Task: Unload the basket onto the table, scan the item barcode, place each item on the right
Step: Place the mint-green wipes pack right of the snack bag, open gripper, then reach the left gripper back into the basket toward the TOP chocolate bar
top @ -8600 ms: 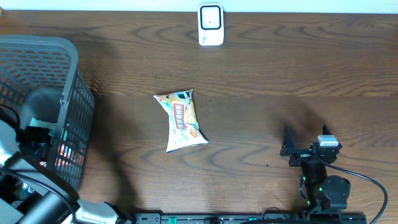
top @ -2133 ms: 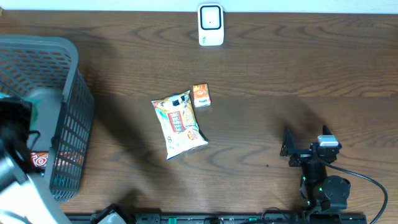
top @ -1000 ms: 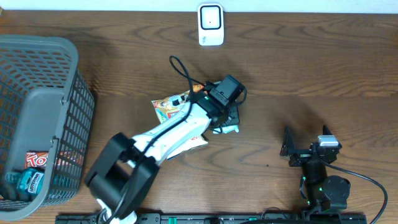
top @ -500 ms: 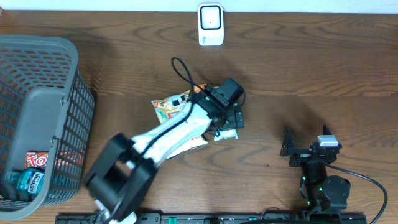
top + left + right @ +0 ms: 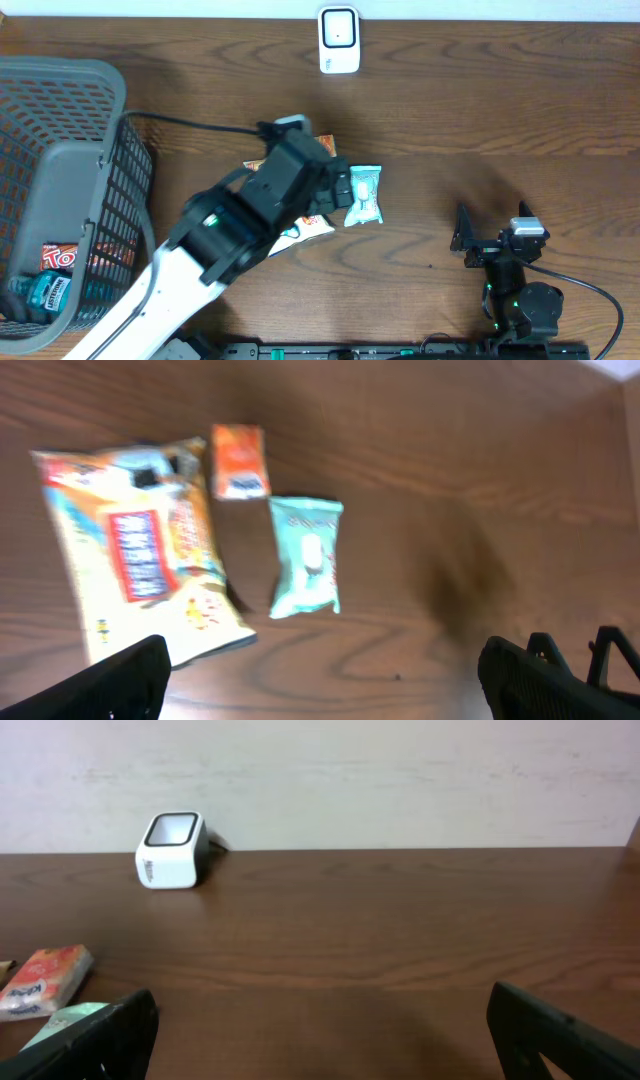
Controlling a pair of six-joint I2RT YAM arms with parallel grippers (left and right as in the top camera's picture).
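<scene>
A teal packet lies flat on the table, right of a yellow snack bag and below a small orange box. My left gripper hovers just left of the packet, above the bag, open and empty. In the left wrist view the teal packet and orange box lie ahead of the spread fingers. The white scanner stands at the table's far edge. My right gripper rests open at the front right, facing the scanner.
A grey mesh basket stands at the left with a red packet and a bottle inside. A cable loops from the left arm toward the basket. Bare wood lies between the packet and the right gripper.
My left gripper has opened and let go of the teal packet, which now lies on the table. The left arm has moved right from the basket and up over the snacks. The right arm has not moved.
</scene>
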